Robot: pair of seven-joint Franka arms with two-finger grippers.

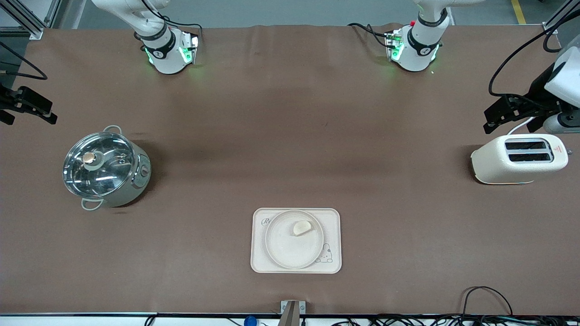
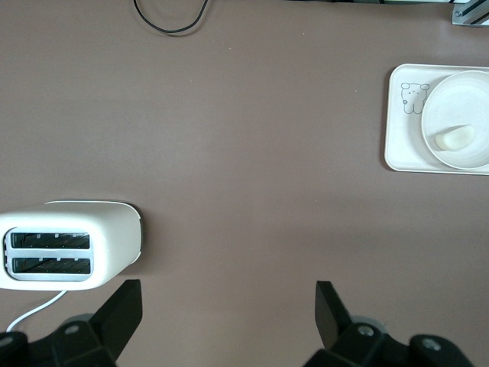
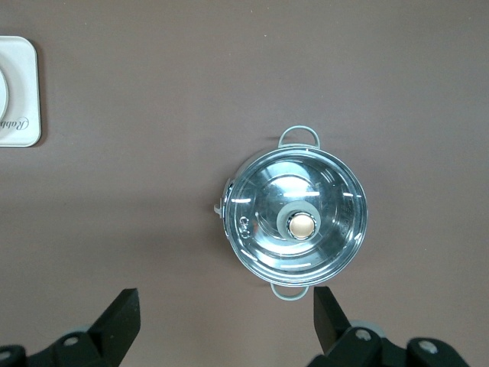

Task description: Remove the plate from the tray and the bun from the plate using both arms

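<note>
The round cream plate [image 1: 290, 251] sits on the rectangular cream tray [image 1: 333, 217] near the table's front edge, midway between the arms' ends. The pale half-moon bun [image 1: 302, 227] lies on the plate, toward its rim nearest the robots. The left wrist view shows the plate [image 2: 458, 99], the bun [image 2: 453, 138] and the tray [image 2: 401, 145]. My left gripper [image 1: 507, 123] [image 2: 228, 306] is open and empty, up over the table beside the toaster. My right gripper [image 1: 28, 117] [image 3: 226, 310] is open and empty, up over the table near the pot. Both are away from the tray.
A cream two-slot toaster [image 1: 519, 158] [image 2: 69, 245] stands at the left arm's end of the table. A steel pot with a glass lid [image 1: 106, 167] [image 3: 294, 218] stands at the right arm's end. A corner of the tray [image 3: 19, 92] shows in the right wrist view.
</note>
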